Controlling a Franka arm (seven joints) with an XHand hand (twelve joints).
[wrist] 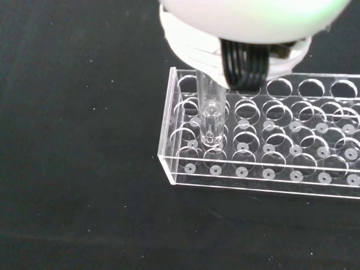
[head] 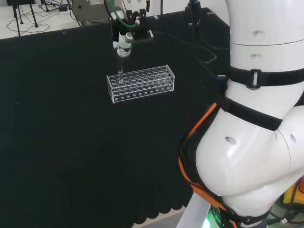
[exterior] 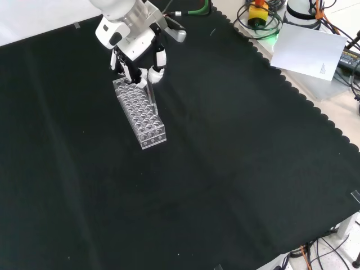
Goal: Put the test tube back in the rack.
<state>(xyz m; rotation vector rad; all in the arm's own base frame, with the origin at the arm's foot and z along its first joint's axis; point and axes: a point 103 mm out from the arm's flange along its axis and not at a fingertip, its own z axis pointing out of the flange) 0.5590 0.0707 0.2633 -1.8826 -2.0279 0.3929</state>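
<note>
Black cloth [exterior: 225, 169] covers the bench we look at, its scalloped edge showing at the right in the front view, with cables [exterior: 264, 17] and a white sheet [exterior: 306, 50] lying on the table beyond it; in the head view we see a pale floor and stand legs past the far edge. We count one clear rack [head: 141, 84] on the cloth, a long block with rows of round holes, and one clear test tube [wrist: 211, 115]. We see the hand [exterior: 138, 59] above one end of the rack, its fingertips [head: 123, 51] pinching the tube's upper part. The tube hangs upright with its rounded bottom at a hole near the rack's end corner; whether it is already inside the hole or just over it we cannot tell. In the wrist view a blurred white part of the hand covers the tube's top. The tube is faint in the head view, barely a pale line below the fingers.
</note>
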